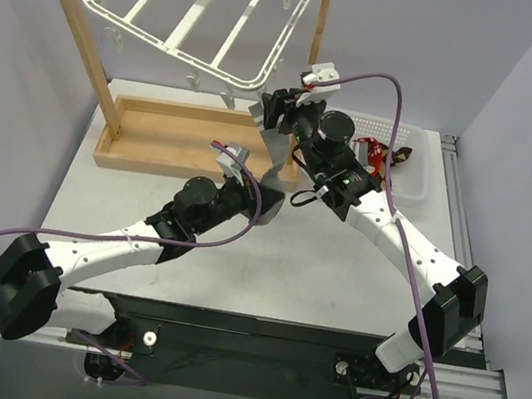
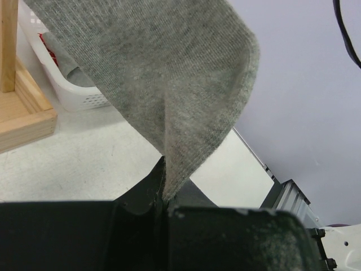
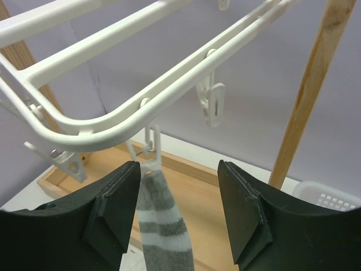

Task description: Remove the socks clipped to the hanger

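Observation:
The white hanger (image 1: 190, 10) hangs from the wooden rack's top bar, and its rim (image 3: 113, 121) fills the right wrist view. One grey sock with white stripes (image 3: 163, 237) hangs from a rim clip (image 3: 150, 151). In the top view the sock (image 1: 275, 152) stretches down to my left gripper (image 1: 263, 191). My left gripper (image 2: 165, 199) is shut on the sock's lower end (image 2: 169, 79). My right gripper (image 3: 179, 209) is open just short of the sock's top just under the clip, with the sock close to its left finger. In the top view it (image 1: 278, 112) sits at the hanger's near right corner.
The wooden rack has a tray base (image 1: 155, 131) and an upright post (image 1: 313, 65) just right of the right gripper. A white basket (image 1: 412, 172) at the right holds red socks (image 1: 374, 156); it also shows in the left wrist view (image 2: 73, 96).

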`<action>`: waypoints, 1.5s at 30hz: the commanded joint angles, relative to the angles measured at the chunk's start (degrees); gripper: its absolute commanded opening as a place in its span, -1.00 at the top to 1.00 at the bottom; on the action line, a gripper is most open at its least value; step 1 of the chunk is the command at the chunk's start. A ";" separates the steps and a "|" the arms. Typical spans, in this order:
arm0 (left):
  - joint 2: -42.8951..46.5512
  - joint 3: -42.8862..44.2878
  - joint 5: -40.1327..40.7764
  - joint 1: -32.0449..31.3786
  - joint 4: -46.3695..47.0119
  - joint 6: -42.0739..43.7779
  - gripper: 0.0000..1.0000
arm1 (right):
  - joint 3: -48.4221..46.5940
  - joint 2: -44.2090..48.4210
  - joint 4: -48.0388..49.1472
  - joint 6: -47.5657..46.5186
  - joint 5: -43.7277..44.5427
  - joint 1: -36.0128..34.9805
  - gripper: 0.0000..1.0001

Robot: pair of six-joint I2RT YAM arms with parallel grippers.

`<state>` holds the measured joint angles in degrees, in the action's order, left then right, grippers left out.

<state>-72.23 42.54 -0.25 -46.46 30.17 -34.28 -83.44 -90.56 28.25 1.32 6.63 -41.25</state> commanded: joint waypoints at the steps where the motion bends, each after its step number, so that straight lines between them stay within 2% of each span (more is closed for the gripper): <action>1: -0.46 1.31 -0.45 -0.30 2.43 -0.17 1.00 | 0.56 3.20 4.71 -2.19 1.01 -0.93 -0.15; 9: -0.37 1.22 -0.45 -0.39 2.17 -0.34 1.00 | 0.56 3.56 4.71 -2.99 0.14 -1.11 -0.24; 15: -0.20 1.31 -0.72 -0.30 2.35 -0.61 1.00 | -3.65 0.57 3.13 -4.75 -0.48 -0.84 -0.24; 24: -0.29 1.66 -1.15 -0.48 2.17 -0.52 1.00 | -11.48 -5.15 -0.12 -5.98 -0.83 -0.23 -0.06; 31: -0.11 1.75 -1.15 -0.48 1.91 -0.17 1.00 | -13.15 -6.38 -0.12 -5.10 -1.10 0.38 0.06; 36: -0.81 1.75 -1.42 -0.56 2.17 -0.43 1.00 | -14.12 -6.56 -0.83 -5.19 -1.18 0.38 0.28; 38: -1.16 1.49 -1.42 -0.65 2.61 -0.70 1.00 | -14.56 -6.55 -1.44 -5.10 -1.01 0.30 0.65; 39: -1.34 0.97 -1.42 -0.57 3.04 -0.78 1.00 | -15.08 -6.64 -1.97 -5.19 -0.49 0.38 1.00; 45: -3.01 -0.01 -0.19 -0.56 2.27 -0.96 1.00 | -17.02 -6.91 -4.17 -3.43 -1.36 0.47 1.00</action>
<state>-74.04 42.50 -0.40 -46.57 31.55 -34.76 -97.45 -98.06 21.82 -3.20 5.56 -41.21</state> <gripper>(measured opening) 0.048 0.227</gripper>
